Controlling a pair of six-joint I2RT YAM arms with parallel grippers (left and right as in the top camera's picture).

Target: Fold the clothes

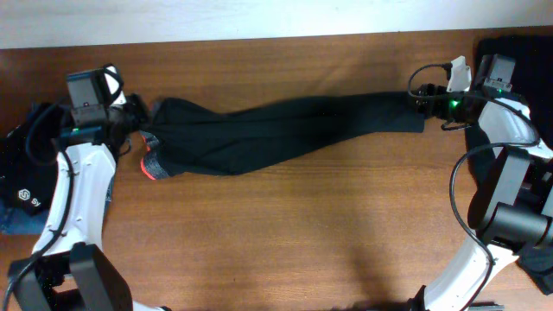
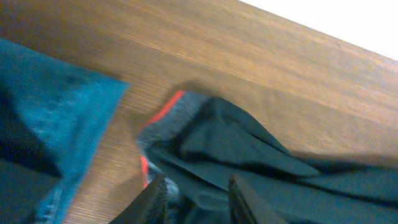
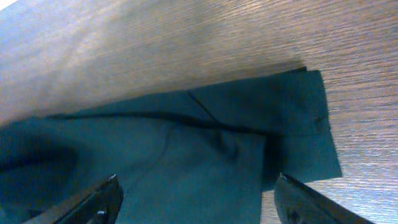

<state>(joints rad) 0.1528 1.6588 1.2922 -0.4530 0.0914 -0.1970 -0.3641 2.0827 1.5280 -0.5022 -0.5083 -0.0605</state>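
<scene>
The long black trousers point(image 1: 285, 130) lie stretched across the wooden table from left to right. Their red-orange and grey waistband point(image 1: 149, 164) is at the left end and also shows in the left wrist view point(image 2: 165, 115). My left gripper point(image 1: 138, 121) is at the waistband end; in its wrist view the fingers point(image 2: 196, 199) are close together and hold nothing above the black cloth point(image 2: 249, 149). My right gripper point(image 1: 419, 99) is over the leg cuffs; its fingers point(image 3: 196, 199) are spread wide and hold nothing above the cuff cloth point(image 3: 186, 143).
Blue denim jeans point(image 2: 56, 106) lie just left of the waistband, at the table's left edge point(image 1: 17, 220). A black garment point(image 1: 22, 155) lies beside them. More dark cloth point(image 1: 518, 47) lies at the right edge. Bare wood point(image 1: 285, 233) fills the front.
</scene>
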